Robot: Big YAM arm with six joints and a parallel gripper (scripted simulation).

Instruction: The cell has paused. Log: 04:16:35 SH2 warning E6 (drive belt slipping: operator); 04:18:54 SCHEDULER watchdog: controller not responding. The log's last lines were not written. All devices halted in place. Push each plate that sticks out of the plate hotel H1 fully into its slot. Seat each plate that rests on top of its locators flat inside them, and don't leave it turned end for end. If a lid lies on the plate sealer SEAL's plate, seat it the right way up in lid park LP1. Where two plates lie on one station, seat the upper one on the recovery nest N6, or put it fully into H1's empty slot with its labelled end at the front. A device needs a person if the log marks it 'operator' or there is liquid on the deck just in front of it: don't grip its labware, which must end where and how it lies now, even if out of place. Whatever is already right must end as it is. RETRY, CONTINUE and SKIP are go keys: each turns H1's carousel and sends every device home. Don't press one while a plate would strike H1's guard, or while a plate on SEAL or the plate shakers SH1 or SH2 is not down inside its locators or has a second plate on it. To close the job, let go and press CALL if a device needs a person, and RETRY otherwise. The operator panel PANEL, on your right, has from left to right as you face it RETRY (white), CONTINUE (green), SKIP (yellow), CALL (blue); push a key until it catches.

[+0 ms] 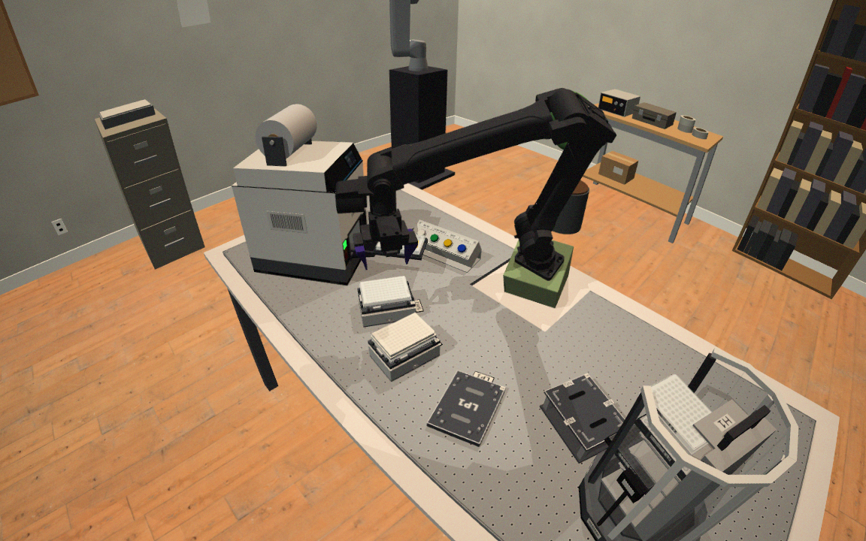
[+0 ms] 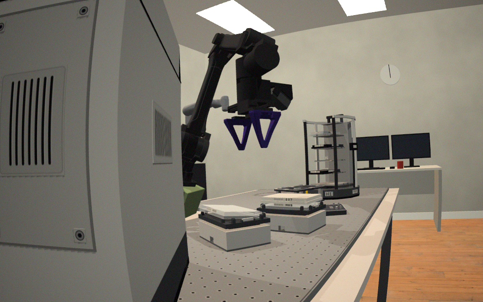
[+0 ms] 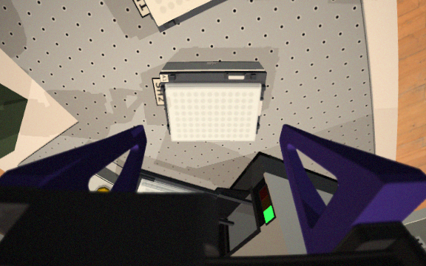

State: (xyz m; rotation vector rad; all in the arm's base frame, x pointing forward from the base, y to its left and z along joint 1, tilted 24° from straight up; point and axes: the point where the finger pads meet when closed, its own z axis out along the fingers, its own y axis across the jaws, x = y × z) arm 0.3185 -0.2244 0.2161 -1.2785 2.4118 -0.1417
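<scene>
Overhead, the gripper (image 1: 385, 252) hangs with its purple fingers spread wide and holding nothing, in the air between the sealer (image 1: 288, 215) and the panel (image 1: 452, 245). Below and just ahead of it on the perforated surface (image 1: 523, 463), the nearer shaker (image 1: 386, 315) carries one white plate (image 3: 213, 111), its far edge resting a little high on the locators. Beyond it, the second shaker (image 1: 404, 360) bears two stacked plates (image 2: 290, 199). LP1 (image 1: 465, 406) lies bare, and H1 (image 1: 769, 463) stands at the far end.
</scene>
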